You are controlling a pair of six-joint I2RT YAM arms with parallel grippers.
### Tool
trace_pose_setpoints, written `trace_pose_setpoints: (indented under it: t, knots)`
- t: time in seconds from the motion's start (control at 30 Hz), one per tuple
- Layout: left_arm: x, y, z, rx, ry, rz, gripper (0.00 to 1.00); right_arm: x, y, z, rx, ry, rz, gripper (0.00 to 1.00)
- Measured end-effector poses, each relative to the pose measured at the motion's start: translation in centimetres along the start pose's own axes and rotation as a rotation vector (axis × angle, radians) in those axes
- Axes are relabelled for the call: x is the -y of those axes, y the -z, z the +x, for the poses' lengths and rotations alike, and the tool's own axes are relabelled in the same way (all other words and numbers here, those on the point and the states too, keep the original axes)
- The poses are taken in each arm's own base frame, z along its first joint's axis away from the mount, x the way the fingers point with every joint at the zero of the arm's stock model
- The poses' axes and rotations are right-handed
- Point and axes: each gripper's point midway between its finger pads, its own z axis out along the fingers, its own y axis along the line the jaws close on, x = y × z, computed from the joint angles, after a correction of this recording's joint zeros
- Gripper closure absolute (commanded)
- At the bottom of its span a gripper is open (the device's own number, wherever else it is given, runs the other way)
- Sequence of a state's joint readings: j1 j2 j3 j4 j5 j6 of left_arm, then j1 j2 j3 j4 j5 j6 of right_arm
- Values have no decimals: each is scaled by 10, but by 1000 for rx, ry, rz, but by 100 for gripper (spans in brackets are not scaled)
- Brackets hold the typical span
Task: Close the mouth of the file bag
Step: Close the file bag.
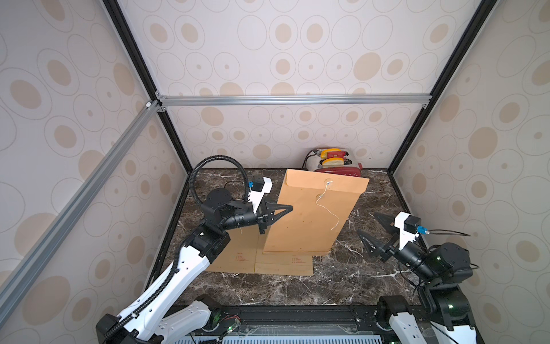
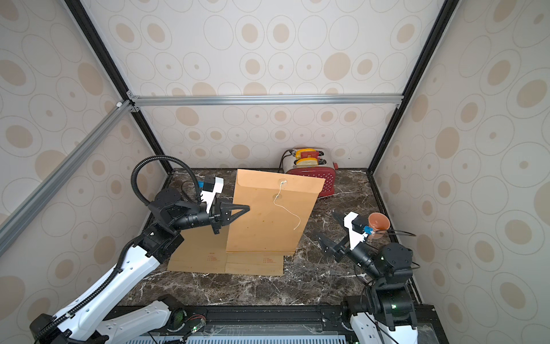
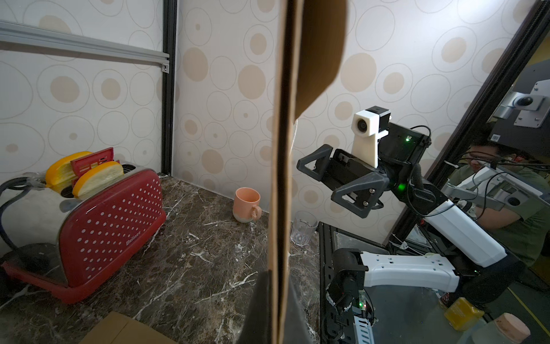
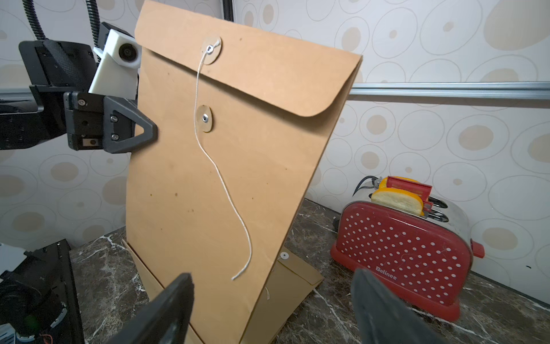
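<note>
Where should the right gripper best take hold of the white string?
Grip the string near its loose lower end, coming at the envelope's front face: it hangs free there, while the left gripper holds the envelope upright by one edge.

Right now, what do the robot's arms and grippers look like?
The left arm and right arm have white shells and black joints. The left gripper and right gripper carry black, triangular open-frame fingers, each with a white camera mount. A ribbed black hose loops over the left arm; thin black cables trail from the right.
</note>
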State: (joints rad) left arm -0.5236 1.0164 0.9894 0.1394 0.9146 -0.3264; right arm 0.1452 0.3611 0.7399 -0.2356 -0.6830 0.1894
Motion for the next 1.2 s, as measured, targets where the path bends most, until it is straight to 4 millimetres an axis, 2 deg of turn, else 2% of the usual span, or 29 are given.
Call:
trace_pose_setpoints:
  t: [0.13, 0.3, 0.53, 0.6, 0.73, 0.83, 0.9, 1.0, 1.1, 1.2]
  knots:
    - [-1, -1, 1, -3, 2, 0, 100, 0, -6, -3, -11, -2, -22, 18]
    - [-3, -2, 3, -8, 7, -2, 100, -1, -27, 9, -87, -27, -80, 18]
    - [-5, -2, 5, -15, 11, -8, 100, -44, -50, 24, -135, 65, -235, 21]
    - [-5, -2, 6, -18, 12, -8, 100, -49, -57, 29, -146, 116, -244, 23]
    - [-5, -2, 7, -21, 15, -9, 100, -37, -65, 35, -154, 226, -176, 24]
    - [-5, -2, 7, -21, 15, -8, 100, -27, -71, 42, -174, 300, -133, 37]
    - [-5, -2, 7, -21, 15, -8, 100, -23, -74, 44, -183, 332, -118, 40]
    - [-4, -2, 7, -21, 14, -7, 100, -21, -78, 46, -184, 355, -108, 42]
    - [-3, -1, 6, -19, 12, -6, 100, -19, -82, 50, -187, 361, -106, 51]
    - [-2, -1, 5, -16, 9, -5, 100, -18, -86, 52, -192, 355, -105, 52]
